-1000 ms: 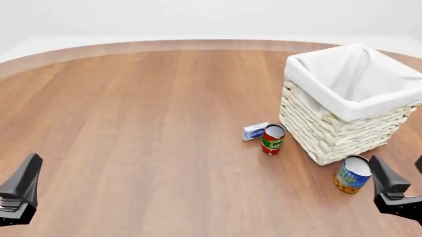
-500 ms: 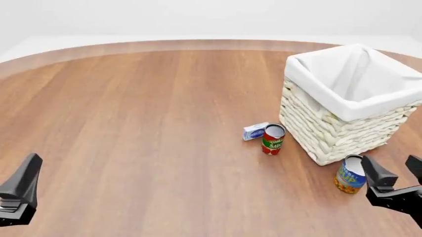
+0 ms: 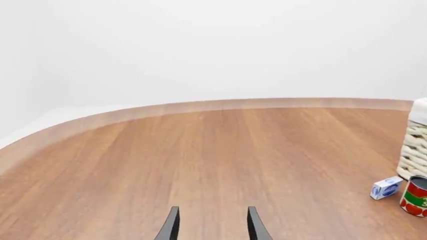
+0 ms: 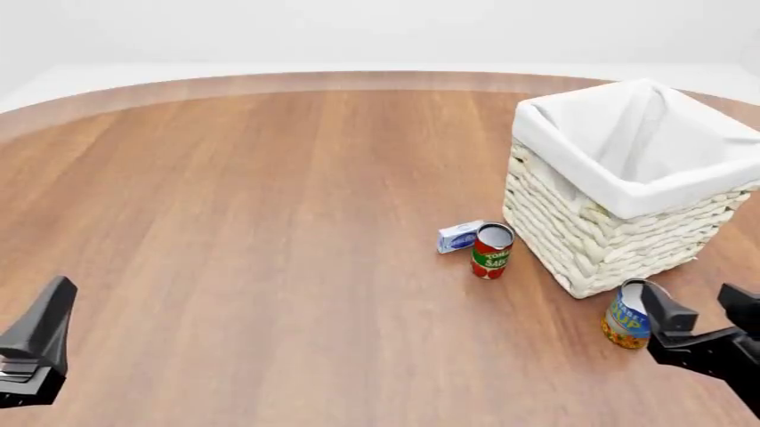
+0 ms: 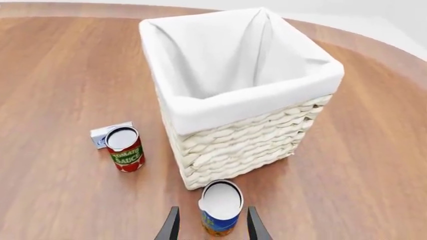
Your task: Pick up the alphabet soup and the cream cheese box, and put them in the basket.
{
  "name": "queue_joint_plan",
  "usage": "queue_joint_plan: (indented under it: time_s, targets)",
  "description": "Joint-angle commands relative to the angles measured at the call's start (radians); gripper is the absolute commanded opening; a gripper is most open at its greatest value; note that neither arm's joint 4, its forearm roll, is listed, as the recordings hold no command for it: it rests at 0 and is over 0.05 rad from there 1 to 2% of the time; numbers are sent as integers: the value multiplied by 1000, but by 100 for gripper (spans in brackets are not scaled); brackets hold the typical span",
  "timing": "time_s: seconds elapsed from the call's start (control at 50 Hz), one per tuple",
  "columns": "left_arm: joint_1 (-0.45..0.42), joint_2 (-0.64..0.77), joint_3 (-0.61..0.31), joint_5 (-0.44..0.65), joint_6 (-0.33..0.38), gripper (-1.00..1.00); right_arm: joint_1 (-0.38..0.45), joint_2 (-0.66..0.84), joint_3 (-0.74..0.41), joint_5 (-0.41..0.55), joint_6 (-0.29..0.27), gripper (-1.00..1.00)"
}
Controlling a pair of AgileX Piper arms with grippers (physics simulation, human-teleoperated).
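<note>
right gripper [image 4: 700, 311]: my fingers spread wide, empty, lined up to straddle the alphabet soup [image 4: 627, 314] | soup upright just beside the basket [image 4: 594, 240] corner | left gripper [image 3: 212, 227]: parted, empty, parked well apart

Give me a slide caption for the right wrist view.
Open right gripper lined up on the alphabet soup, just in front of the basket.

A: Left gripper [image 4: 34, 342]?
B: Lower left corner of front view, fingers parted, holding nothing.
A: Right gripper [image 4: 700, 313]?
B: Lower right corner, jaws apart, tips pointing up the frame.
</note>
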Motion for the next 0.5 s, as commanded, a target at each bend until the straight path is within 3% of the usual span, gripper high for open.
queue_joint_plan:
  time_s: [0.02,0.5]
  targets:
    - [0,-1,1,0,0,100,-3,81,26,-90,-11,100]
    - [0,-2,0,2,0,100,-14,254,35,-227,-9,100]
